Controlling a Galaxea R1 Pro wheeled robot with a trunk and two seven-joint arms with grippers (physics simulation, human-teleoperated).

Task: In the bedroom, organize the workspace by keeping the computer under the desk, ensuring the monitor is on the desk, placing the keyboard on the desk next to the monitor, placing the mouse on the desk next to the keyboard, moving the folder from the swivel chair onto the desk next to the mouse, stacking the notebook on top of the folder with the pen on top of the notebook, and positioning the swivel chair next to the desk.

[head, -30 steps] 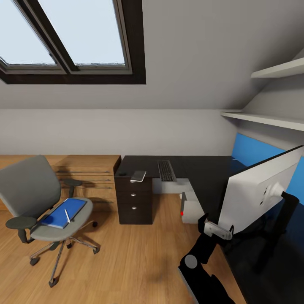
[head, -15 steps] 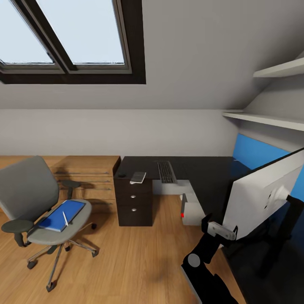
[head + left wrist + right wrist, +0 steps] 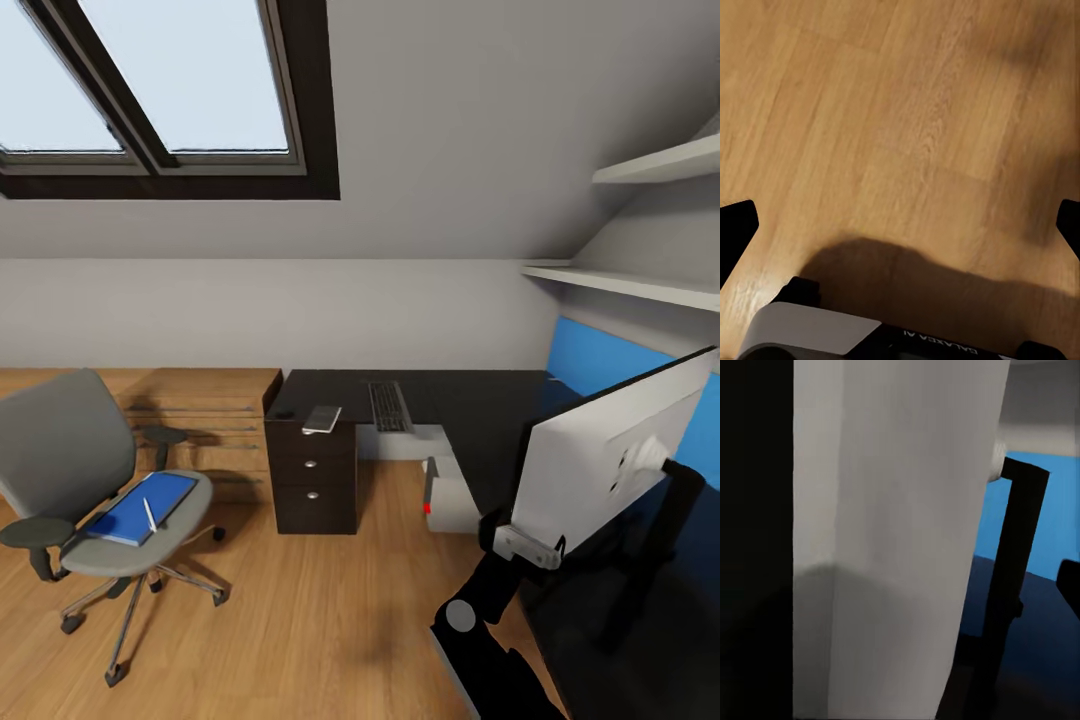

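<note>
At the right of the head view, the monitor hangs tilted over the glossy black desk, its pale grey back toward the camera; the right gripper is open at its lower corner, and the right wrist view has that grey back pressed close, with the thin black stand beside it against the blue wall panel. Farther back on the desk lie the keyboard and, near the corner above the dark drawer unit, the notebook; a small dark shape near that corner may be the mouse, though it is too small to be sure. Under the desk stands the computer. Well apart on the wood floor, the swivel chair carries the folder with the pen on top; a light-wood chest of drawers lines the wall behind, beneath a skylight, and white shelves hang at right. The left gripper looks down on bare floorboards, its fingertips spread wide, holding nothing.
</note>
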